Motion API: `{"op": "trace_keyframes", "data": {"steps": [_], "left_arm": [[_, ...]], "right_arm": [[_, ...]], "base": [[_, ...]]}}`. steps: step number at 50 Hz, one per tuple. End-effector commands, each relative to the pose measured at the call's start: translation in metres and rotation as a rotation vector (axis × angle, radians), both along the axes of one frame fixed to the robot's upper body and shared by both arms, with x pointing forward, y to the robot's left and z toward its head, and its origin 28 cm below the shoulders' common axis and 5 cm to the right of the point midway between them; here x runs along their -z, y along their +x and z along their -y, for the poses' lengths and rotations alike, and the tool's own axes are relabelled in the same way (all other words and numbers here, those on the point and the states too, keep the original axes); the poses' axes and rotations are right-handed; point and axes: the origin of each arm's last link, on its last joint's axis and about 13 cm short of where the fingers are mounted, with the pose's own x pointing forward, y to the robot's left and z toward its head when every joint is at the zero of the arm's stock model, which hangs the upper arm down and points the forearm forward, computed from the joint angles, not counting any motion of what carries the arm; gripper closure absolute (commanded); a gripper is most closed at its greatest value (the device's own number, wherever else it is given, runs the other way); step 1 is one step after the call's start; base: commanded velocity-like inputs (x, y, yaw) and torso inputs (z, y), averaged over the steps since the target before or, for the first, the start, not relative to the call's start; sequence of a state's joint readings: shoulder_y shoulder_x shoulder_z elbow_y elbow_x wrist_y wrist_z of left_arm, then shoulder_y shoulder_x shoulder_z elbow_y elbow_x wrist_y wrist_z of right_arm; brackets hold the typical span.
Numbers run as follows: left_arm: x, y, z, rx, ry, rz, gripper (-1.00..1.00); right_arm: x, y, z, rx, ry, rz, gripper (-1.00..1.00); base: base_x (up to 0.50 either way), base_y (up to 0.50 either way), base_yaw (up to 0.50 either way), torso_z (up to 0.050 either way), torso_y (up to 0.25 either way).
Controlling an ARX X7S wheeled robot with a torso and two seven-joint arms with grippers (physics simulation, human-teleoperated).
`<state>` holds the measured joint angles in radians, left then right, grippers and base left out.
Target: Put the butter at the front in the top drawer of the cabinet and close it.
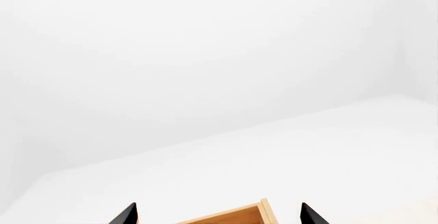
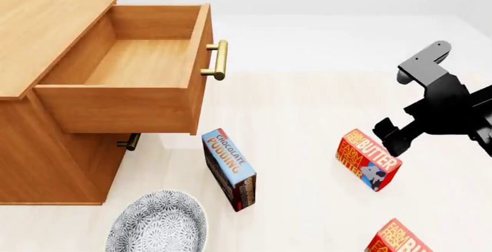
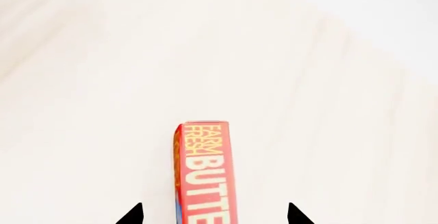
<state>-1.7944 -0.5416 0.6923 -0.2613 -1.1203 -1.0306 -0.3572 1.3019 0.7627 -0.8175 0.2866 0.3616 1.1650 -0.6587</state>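
Right gripper (image 3: 215,215) jaws apart straddling red-and-yellow butter carton (image 2: 368,159), honey-brown wooden top drawer (image 2: 138,61) pulled out; left gripper (image 1: 219,216) jaws apart.

Honey-brown cabinet (image 2: 46,27), brass handle (image 2: 218,60), red-and-yellow butter (image 2: 368,159), blue-topped pudding box (image 2: 230,168), grey-patterned bowl (image 2: 156,223).

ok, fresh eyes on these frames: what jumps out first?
The top drawer, pulled wide open and empty on the cabinet at the head view's left. Then the right gripper, its fingertips apart in the wrist view, right beside a red butter carton on the pale floor. A second butter carton sits at the bottom edge, with a chocolate pudding box and patterned bowl near the cabinet.
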Motion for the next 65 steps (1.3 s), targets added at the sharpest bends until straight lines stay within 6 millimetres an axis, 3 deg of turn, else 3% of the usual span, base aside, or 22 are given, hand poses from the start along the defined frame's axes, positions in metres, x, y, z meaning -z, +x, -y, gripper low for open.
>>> {"op": "trace_keyframes", "data": {"steps": [1, 21, 65], "left_arm": [[0.0, 0.0, 0.0, 0.006, 0.01, -0.006, -1.0], [0.0, 0.0, 0.0, 0.009, 0.0, 0.016, -1.0], [0.001, 0.0, 0.001, -0.023, -0.063, 0.006, -1.0]], "right_arm": [[0.013, -0.002, 0.005, 0.002, -0.009, -0.023, -1.0], [0.032, -0.004, 0.014, 0.02, -0.022, -0.036, -1.0], [0.039, 0.002, 0.009, 0.027, -0.014, -0.047, -1.0]], "base": [[0.0, 0.0, 0.0, 0.0, 0.0], [0.0, 0.0, 0.0, 0.0, 0.0], [0.0, 0.0, 0.0, 0.0, -0.026]]}}
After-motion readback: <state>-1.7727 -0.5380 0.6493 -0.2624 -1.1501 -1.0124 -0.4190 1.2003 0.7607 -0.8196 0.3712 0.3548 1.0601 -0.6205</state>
